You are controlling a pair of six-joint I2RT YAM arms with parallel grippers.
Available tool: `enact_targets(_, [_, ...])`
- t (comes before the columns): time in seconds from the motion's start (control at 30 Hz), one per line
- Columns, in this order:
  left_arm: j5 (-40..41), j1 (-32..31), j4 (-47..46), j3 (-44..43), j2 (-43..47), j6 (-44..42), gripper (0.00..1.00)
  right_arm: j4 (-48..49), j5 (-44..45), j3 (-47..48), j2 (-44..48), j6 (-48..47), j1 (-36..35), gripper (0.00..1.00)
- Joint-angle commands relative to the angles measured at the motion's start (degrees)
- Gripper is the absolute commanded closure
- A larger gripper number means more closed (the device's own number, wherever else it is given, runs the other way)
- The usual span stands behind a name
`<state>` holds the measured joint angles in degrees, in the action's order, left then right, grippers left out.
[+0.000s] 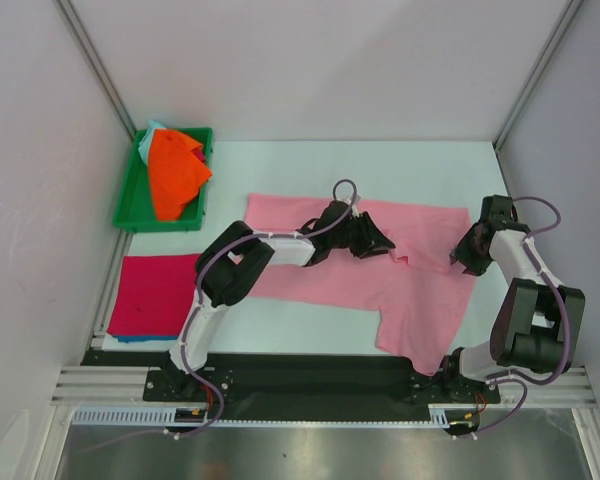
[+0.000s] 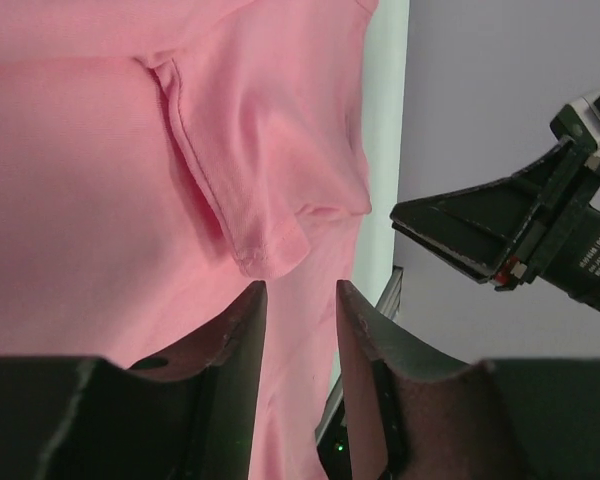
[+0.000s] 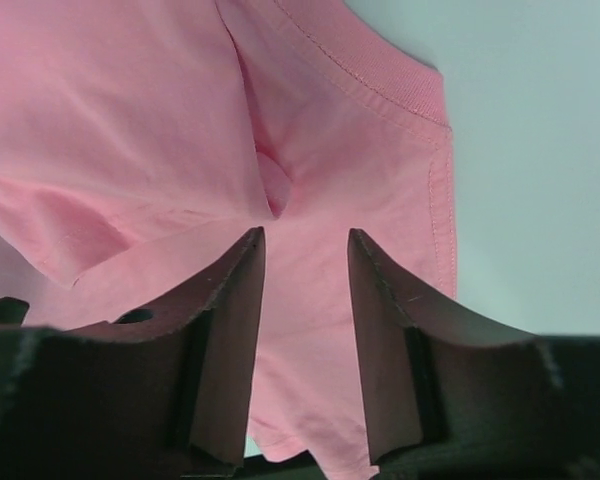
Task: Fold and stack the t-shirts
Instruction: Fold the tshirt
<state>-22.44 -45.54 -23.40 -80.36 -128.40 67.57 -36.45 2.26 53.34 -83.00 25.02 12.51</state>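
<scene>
Bright, even overhead light; shadows soft; pics sharp.

Left arm point(image 1: 202, 318) and right arm point(image 1: 525, 258), bolted on black metal base plate point(image 1: 310, 375): white links, black joints, mauve looped cables point(image 1: 345, 182), dark wedge-shaped fingers point(image 3: 230, 330).

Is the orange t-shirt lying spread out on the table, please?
No, the orange t-shirt sits bunched in the green tray at the far left.

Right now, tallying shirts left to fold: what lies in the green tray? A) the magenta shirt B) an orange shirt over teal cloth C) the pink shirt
B: the orange t-shirt lies crumpled in the green tray, pale teal cloth peeking out behind it.
</scene>
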Motion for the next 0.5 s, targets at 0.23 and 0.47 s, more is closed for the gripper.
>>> enact_targets(0.23, [2.84, -1.92, -0.25, -1.11, -3.08, 6.34, 0.58, 2.34, -0.94, -0.43, 1.44, -1.81, 0.32, 0.51])
enact_targets(0.47, [3.01, -2.18, 4.14, -5.15, -5.02, 5.64, 0.57, 4.36, -5.25, -0.17, -0.84, -1.99, 0.23, 0.52])
